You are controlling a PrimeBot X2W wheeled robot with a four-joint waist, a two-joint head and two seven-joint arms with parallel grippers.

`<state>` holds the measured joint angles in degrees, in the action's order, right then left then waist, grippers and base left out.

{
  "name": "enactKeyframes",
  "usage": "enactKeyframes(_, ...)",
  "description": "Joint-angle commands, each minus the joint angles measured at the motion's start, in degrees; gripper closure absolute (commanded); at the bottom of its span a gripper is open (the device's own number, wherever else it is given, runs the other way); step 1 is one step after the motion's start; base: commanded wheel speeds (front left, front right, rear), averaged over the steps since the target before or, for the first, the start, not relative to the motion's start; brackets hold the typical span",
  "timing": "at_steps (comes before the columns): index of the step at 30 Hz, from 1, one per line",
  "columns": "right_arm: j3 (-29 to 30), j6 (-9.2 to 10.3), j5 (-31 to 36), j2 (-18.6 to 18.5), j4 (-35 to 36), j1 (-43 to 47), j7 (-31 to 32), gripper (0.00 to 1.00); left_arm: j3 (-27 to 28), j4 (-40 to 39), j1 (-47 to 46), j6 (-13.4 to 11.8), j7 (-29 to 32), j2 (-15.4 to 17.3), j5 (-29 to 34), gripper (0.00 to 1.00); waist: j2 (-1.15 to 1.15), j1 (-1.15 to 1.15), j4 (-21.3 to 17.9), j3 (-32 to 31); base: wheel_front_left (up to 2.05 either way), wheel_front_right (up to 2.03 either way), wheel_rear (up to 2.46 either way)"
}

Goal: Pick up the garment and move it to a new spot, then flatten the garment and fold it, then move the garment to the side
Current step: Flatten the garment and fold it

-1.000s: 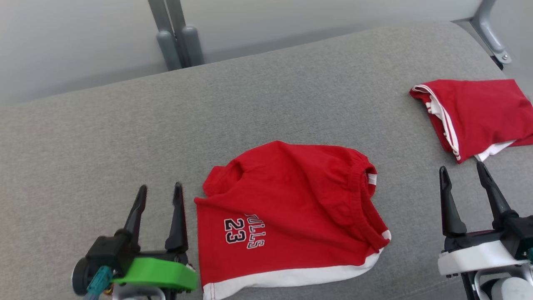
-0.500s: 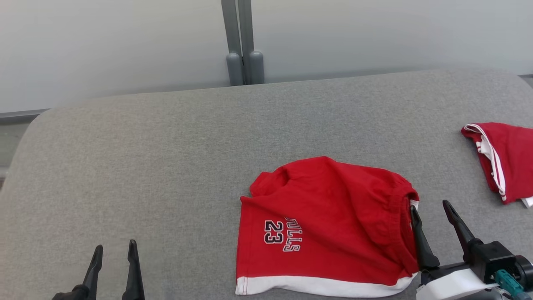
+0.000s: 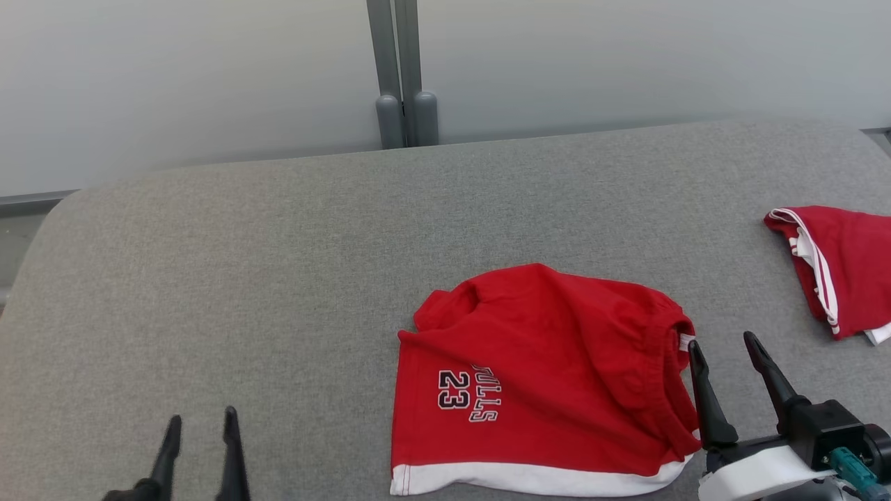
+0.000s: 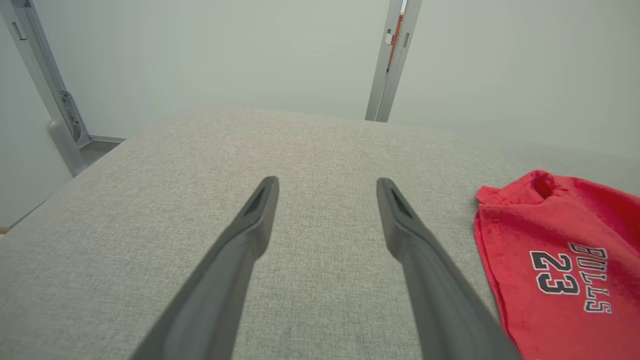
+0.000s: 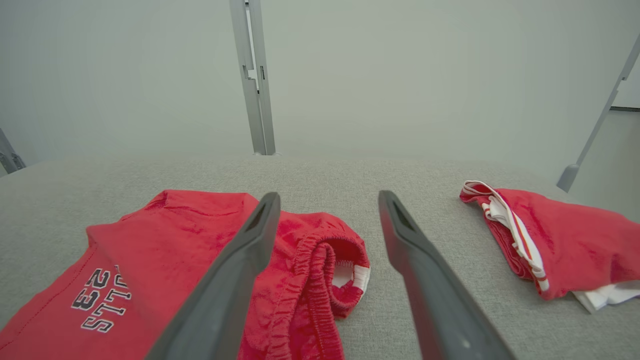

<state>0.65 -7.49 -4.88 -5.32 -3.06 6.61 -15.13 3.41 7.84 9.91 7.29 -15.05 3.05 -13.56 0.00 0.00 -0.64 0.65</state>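
I see red shorts (image 3: pixel 543 376) lying rumpled on the grey pad (image 3: pixel 278 278) | my left gripper (image 3: pixel 202 417) spread wide, empty, well apart from them | my right gripper (image 3: pixel 722 342) spread wide, empty, one finger over the waistband edge

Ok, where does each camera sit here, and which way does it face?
Head view: on the head, facing forward and down at the grey cushion and red shorts; open left jaws lower left, open right jaws lower right.
Left wrist view: on the left wrist, along its jaws over bare cushion.
Right wrist view: on the right wrist, along its jaws toward the shorts' waistband.
Shared: all three show the shorts.
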Motion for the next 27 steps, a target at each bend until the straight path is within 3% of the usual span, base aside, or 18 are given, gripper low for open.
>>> enactKeyframes(1,-1.07,0.0,-0.47,-1.6,-0.88,0.01,0.01,0.0,-2.79,1.46,-0.02,0.28,-0.12,-0.13,-1.56,0.0,0.0,0.0,-0.48,0.24,0.0,0.0,0.0)
enactKeyframes(7,-8.97,0.01,-1.73,-11.31,-7.41,1.37,0.0,0.0,-17.15,5.18,-2.56,0.14,0.34,4.1,-6.86,0.0,0.0,0.0,-1.15,2.07,0.0,0.0,0.0)
enactKeyframes(11,-12.12,0.01,-3.98,-15.41,-10.93,1.15,0.0,0.0,-22.32,6.65,-4.31,0.14,2.34,6.03,-9.79,0.0,0.0,0.0,-1.77,3.59,0.0,0.0,0.0)
enactKeyframes(17,-18.11,0.02,-7.87,-18.02,-15.16,-1.26,1.94,0.0,-27.38,7.31,-5.43,0.15,6.97,8.26,-13.72,0.0,0.0,0.0,-2.41,5.3,0.0,0.0,0.0)
enactKeyframes(27,-24.36,0.01,-10.89,-18.22,-19.93,-8.89,2.7,0.0,-33.63,6.95,-7.21,0.16,13.88,11.12,-19.67,0.0,0.0,0.0,-1.99,7.16,0.0,0.0,0.0)
